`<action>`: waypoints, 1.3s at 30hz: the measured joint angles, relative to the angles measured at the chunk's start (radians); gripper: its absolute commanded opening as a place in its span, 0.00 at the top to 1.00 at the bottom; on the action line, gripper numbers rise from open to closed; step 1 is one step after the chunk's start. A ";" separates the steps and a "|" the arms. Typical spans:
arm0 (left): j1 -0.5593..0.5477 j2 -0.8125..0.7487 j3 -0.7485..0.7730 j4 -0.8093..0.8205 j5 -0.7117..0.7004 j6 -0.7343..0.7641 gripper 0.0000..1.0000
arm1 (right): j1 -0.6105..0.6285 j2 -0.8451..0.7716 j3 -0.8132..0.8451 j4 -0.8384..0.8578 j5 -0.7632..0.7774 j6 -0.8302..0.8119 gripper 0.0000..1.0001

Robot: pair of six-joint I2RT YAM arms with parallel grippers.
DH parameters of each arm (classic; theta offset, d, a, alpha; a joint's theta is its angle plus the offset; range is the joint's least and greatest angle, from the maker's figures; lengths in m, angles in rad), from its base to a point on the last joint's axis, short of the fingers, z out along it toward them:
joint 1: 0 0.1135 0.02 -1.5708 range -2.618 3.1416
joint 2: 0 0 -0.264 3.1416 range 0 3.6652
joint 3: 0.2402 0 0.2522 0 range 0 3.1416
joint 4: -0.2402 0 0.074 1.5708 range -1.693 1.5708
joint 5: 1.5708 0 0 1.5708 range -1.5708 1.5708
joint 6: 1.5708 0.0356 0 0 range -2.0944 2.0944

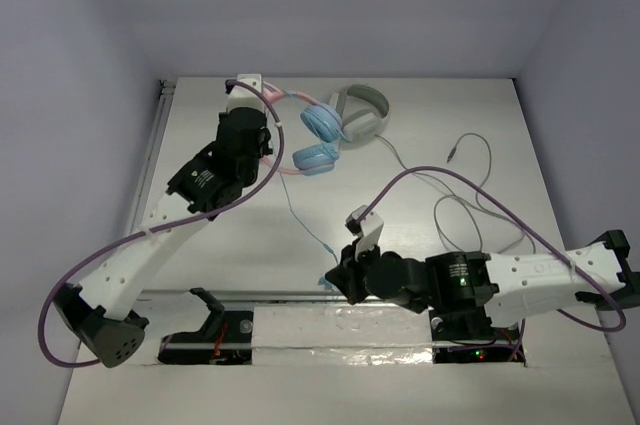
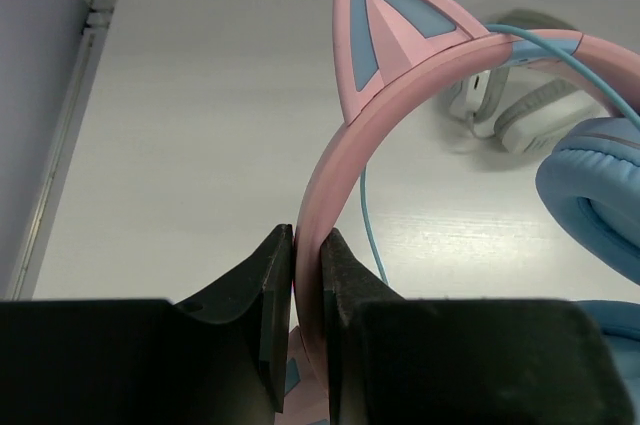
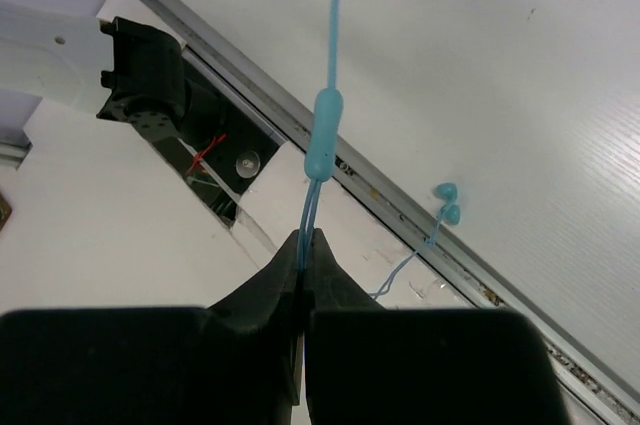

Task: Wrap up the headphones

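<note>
The headphones (image 1: 318, 140) hang in the air over the back of the table, with two round light-blue ear cups and a pink headband with cat ears (image 2: 400, 65). My left gripper (image 1: 265, 138) is shut on the pink headband (image 2: 308, 240); an ear cup (image 2: 600, 195) shows to its right. The thin light-blue cable (image 1: 300, 220) runs from the cups toward the near edge. My right gripper (image 1: 337, 280) is shut on this cable (image 3: 305, 245) just below its inline control (image 3: 323, 130). The cable's loose end (image 3: 446, 201) lies by the rail.
White/grey headphones (image 1: 362, 110) lie right behind the blue ones, also in the left wrist view (image 2: 510, 105). Their grey cable (image 1: 470, 207) loops over the right half of the table. A metal rail (image 1: 250, 295) and an open slot run along the near edge.
</note>
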 measured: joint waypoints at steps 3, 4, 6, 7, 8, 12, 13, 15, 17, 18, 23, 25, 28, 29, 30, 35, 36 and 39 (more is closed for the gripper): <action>0.009 0.048 -0.006 -0.007 0.035 0.000 1.00 | 0.001 0.014 0.031 -0.026 -0.002 -0.003 1.00; 0.016 0.062 -0.007 -0.008 0.046 0.000 1.00 | 0.002 0.027 0.048 -0.031 -0.003 -0.004 1.00; 0.023 0.087 -0.007 -0.007 0.050 0.000 1.00 | 0.013 0.061 0.091 -0.048 -0.002 -0.008 1.00; 0.028 0.097 -0.008 -0.007 0.049 0.001 1.00 | 0.020 0.076 0.111 -0.054 -0.001 -0.011 1.00; 0.031 0.104 -0.011 -0.006 0.050 0.002 1.00 | 0.029 0.091 0.130 -0.060 0.000 -0.014 1.00; 0.039 0.108 -0.039 -0.007 0.067 0.009 1.00 | 0.045 0.111 0.175 -0.108 0.038 -0.023 1.00; 0.039 0.108 -0.048 -0.007 0.073 0.012 1.00 | 0.045 0.109 0.185 -0.129 0.055 -0.024 1.00; 0.039 0.108 -0.072 -0.005 0.086 0.014 1.00 | 0.046 0.089 0.199 -0.158 0.096 -0.042 1.00; 0.039 0.108 -0.108 0.001 0.101 0.017 1.00 | 0.045 0.052 0.209 -0.180 0.135 -0.066 1.00; 0.039 0.108 -0.123 0.003 0.108 0.018 1.00 | 0.045 0.042 0.213 -0.190 0.154 -0.080 1.00; -0.017 0.108 -0.207 -0.038 0.146 0.026 1.00 | 0.026 -0.050 0.303 -0.213 0.217 -0.163 1.00; -0.068 0.109 -0.208 -0.047 0.148 0.028 1.00 | 0.010 -0.058 0.333 -0.212 0.229 -0.190 1.00; -0.141 0.109 -0.208 -0.047 0.154 0.028 1.00 | -0.033 -0.056 0.346 -0.212 0.241 -0.225 1.00; -0.162 0.109 -0.208 -0.047 0.161 0.028 1.00 | -0.051 -0.053 0.346 -0.215 0.245 -0.234 1.00; -0.179 0.108 -0.208 -0.049 0.174 0.029 1.00 | -0.074 -0.049 0.344 -0.215 0.246 -0.244 1.00; -0.191 0.069 -0.223 -0.069 0.227 0.030 1.00 | -0.241 -0.071 0.278 -0.204 0.250 -0.312 1.00; -0.191 0.057 -0.224 -0.079 0.231 0.031 1.00 | -0.277 -0.079 0.263 -0.203 0.249 -0.328 1.00; -0.190 0.015 -0.225 -0.100 0.243 0.032 1.00 | -0.370 -0.095 0.240 -0.192 0.248 -0.373 1.00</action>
